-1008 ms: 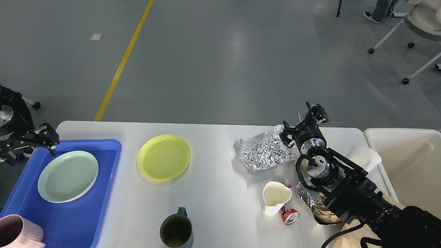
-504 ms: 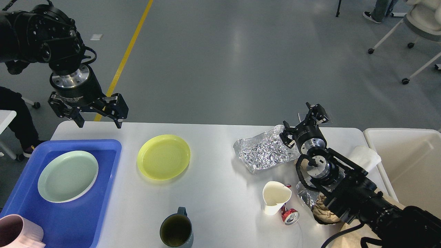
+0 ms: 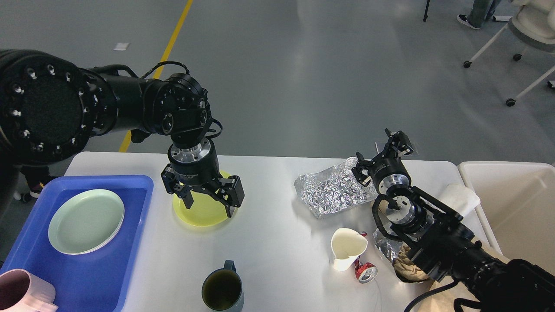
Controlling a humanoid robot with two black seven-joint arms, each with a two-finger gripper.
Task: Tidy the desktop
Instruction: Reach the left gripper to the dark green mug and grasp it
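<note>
The white desktop (image 3: 277, 260) holds a yellow plate (image 3: 204, 212) left of centre. My left gripper (image 3: 210, 207) hangs open high over that plate, fingers pointing down, holding nothing. My right gripper (image 3: 381, 151) is open and empty at the far right, above the back edge of a crumpled foil sheet (image 3: 331, 188). A dented white paper cup (image 3: 347, 248), a crushed red can (image 3: 365, 272), a dark mug (image 3: 222, 290) and a crumpled brown paper (image 3: 407, 268) also lie on the desktop.
A blue tray (image 3: 130, 225) at the left holds a pale green plate (image 3: 86, 221) and a pink cup (image 3: 21, 294). A cream-white bin (image 3: 516, 203) stands off the right end. A white wad (image 3: 460, 197) lies by the bin.
My left arm has swung from the far left, up over the back corner, then right over the yellow plate. The right arm has not moved.
</note>
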